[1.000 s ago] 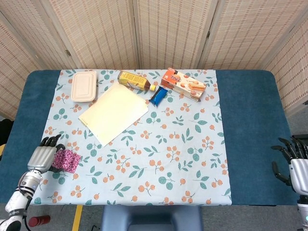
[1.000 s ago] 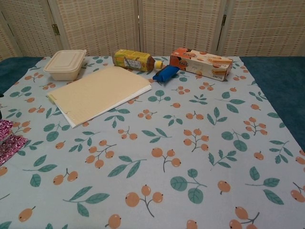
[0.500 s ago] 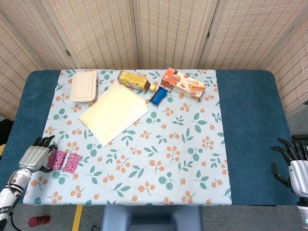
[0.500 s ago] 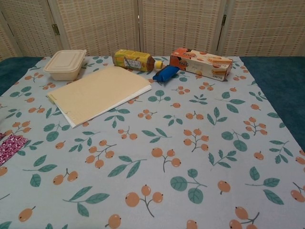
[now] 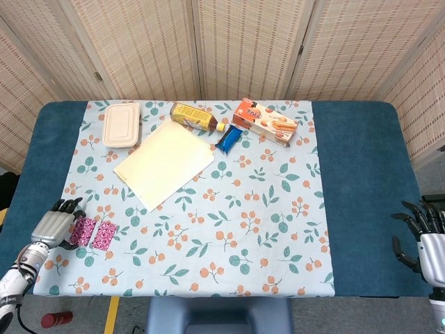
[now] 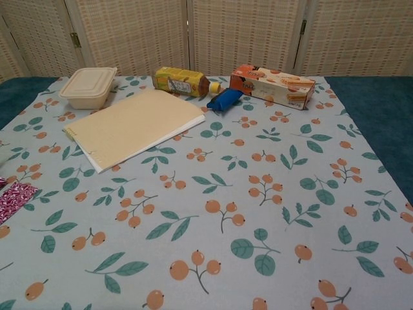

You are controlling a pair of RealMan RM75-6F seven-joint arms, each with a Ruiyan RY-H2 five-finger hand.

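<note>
Floral tablecloth (image 5: 229,229) covers blue table (image 5: 361,181); wicker screens (image 5: 243,42) behind.

At the near left edge of the worktop (image 5: 361,174), the left hand (image 5: 54,224) rests beside two pink patterned packets (image 5: 95,234), fingers just touching the nearer one. The right hand (image 5: 423,235) hangs off the right edge, fingers spread, holding nothing. Farther back lie a notepad (image 5: 164,163), lunch box (image 5: 122,124), bottle (image 5: 195,117), blue wrapper (image 5: 230,138) and biscuit box (image 5: 265,120).
</note>
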